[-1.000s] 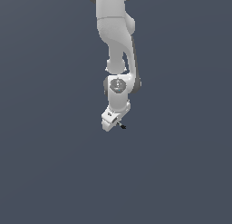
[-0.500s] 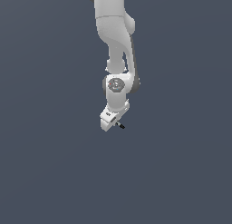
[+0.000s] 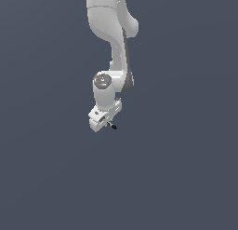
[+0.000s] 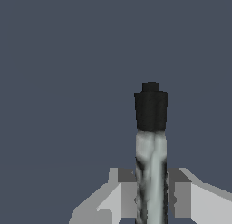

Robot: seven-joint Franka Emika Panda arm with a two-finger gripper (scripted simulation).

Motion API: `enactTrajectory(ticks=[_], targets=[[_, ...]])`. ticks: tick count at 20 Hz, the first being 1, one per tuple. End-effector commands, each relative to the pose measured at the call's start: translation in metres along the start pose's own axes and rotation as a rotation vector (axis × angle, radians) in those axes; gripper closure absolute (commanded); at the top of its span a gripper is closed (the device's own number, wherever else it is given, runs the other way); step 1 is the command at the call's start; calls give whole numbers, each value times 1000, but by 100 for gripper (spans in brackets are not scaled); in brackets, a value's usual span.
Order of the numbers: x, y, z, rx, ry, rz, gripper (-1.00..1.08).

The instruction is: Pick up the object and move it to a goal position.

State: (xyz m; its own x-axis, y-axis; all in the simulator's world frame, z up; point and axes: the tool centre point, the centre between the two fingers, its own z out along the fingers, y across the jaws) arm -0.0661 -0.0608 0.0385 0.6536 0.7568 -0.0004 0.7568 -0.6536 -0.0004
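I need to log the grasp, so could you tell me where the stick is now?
The stick sits between the claw's fingers in the wrist view, black end outward; in the exterior view it pokes out at the claw's right.

arm (image 3: 114, 47): smooth white plastic look, slight sheen. gripper (image 4: 152, 198): same white shell, matt grey pads. stick (image 4: 151, 155): shaft pale grey, streaky, kinda metallic; end matt black, rubbery. background flat matt blue-grey, no texture.

The white gripper (image 3: 103, 123) holds the tiny stick (image 3: 112, 126), black end outward
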Motion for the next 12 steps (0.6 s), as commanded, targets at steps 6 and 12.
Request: enactTrajectory(ticks=[6, 12], targets=[[-37, 30, -20, 0, 1, 0, 108], [-45, 38, -25, 0, 1, 0, 108]])
